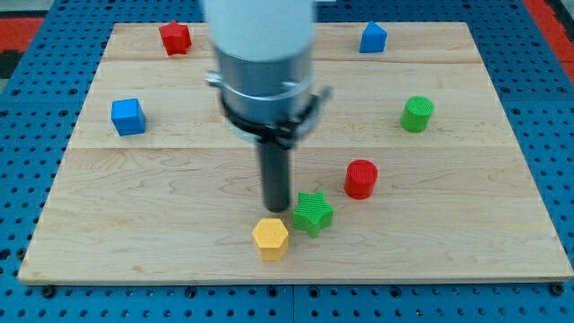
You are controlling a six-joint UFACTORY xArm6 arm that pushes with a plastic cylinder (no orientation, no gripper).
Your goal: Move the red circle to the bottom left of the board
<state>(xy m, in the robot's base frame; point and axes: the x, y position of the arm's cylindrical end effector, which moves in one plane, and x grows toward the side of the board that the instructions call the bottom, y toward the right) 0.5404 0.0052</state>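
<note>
The red circle [360,178] is a short red cylinder standing right of the board's middle. My tip [276,210] is the lower end of the dark rod, left of the red circle and apart from it. The tip stands just left of the green star [313,213] and just above the yellow hexagon [270,239]. I cannot tell whether the tip touches either one. The wooden board [134,224] fills most of the view; its bottom left corner lies far left of the tip.
A blue cube [128,117] sits at the left. A red block [175,38] is at the top left. A blue block [373,38] is at the top right. A green cylinder [416,114] is at the right. The arm's grey body [265,63] hides the top middle.
</note>
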